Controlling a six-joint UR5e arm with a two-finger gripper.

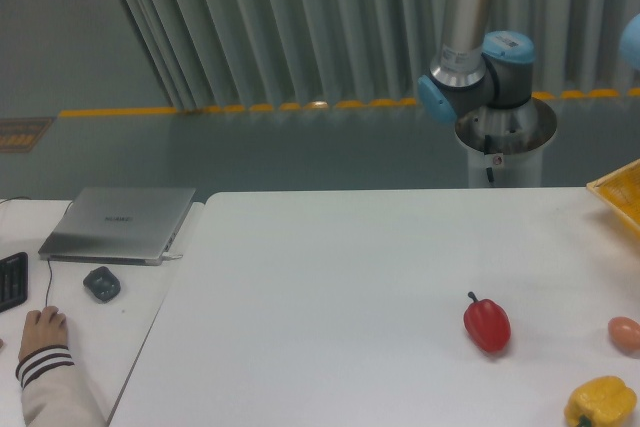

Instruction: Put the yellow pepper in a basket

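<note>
The yellow pepper point(600, 402) lies on the white table point(330, 297) at the bottom right corner, glossy and lumpy, partly cut by the frame's lower edge. A corner of the yellow basket point(618, 191) pokes in at the right edge, farther back on the table. Only the arm's base and lower joints point(478, 77) show behind the table's far edge. The gripper is out of view.
A red pepper point(487, 324) lies left of the yellow one, and a small orange-pink egg-like object point(625, 333) sits at the right edge. On the left desk are a closed laptop point(120, 222), a dark mouse point(101, 283), a keyboard corner point(11, 280) and a person's hand point(42, 332).
</note>
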